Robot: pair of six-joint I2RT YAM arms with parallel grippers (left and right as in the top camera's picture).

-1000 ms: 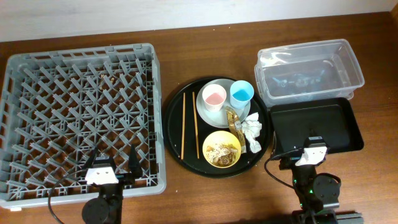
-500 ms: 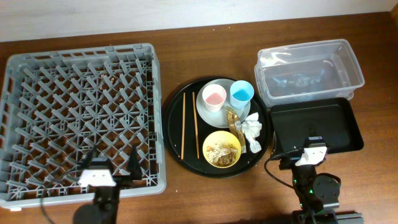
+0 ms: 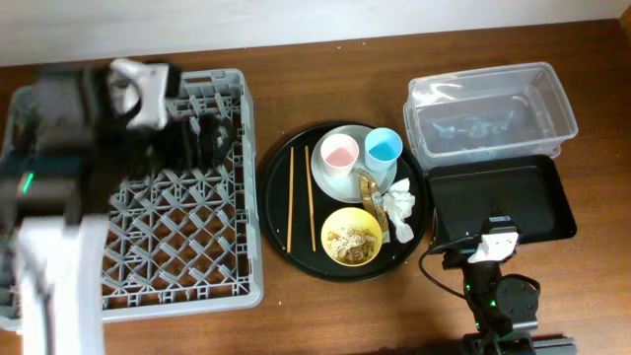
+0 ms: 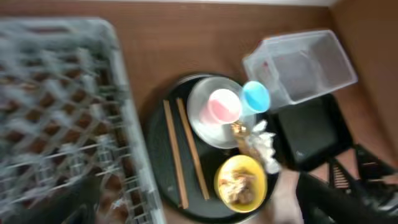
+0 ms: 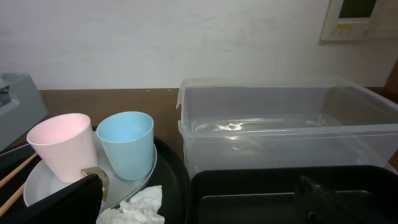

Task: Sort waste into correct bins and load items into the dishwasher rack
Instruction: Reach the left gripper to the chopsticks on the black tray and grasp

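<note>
dishes and waste sit together on the round black tray (image 3: 274,187): pink cup (image 3: 339,151) and blue cup (image 3: 384,145) on the white plate (image 3: 340,183), chopsticks (image 3: 291,197) to its left, yellow bowl (image 3: 352,237) holding food scraps, napkin (image 3: 401,205) and wrapper (image 3: 372,192) at the right. blurred left gripper (image 3: 204,140) hangs over the grey rack (image 3: 177,247), fingers spread, empty. right gripper (image 5: 196,196) sits low by the black bin (image 3: 498,202), across it from the clear tub (image 3: 552,89), fingers wide apart.

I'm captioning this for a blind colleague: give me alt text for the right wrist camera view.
A pink cup and a blue cup stand side by side on a white plate, left of a clear tub. A black tray sits in front of the tub, and a crumpled napkin lies near the bottom edge.
</note>
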